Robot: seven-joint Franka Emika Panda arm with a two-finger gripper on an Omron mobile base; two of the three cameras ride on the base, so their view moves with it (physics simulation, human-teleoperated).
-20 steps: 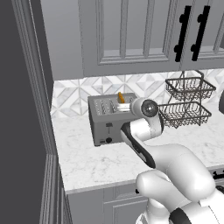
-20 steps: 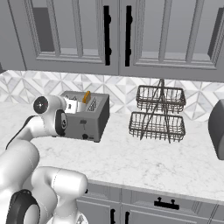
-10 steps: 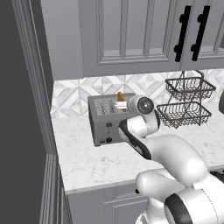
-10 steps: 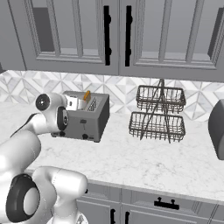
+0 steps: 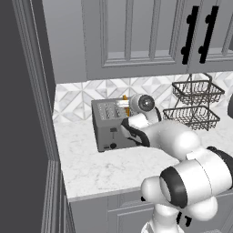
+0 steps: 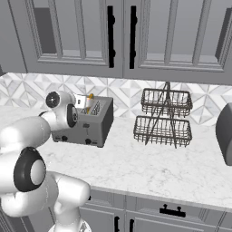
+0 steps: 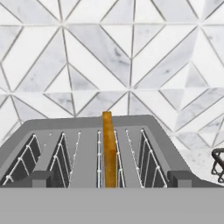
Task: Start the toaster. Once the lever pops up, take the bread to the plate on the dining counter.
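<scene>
bread (image 7: 108, 151): I see it upright in a middle slot of the toaster (image 5: 110, 126), edge-on, straight ahead and below.
end effector (image 6: 84, 101): released, above the toaster's front.

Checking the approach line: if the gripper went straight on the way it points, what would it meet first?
Probably the thin orange-crusted bread slice standing in the boxy grey metal toaster; beyond lies the tiled wall. Depth is unclear.
</scene>
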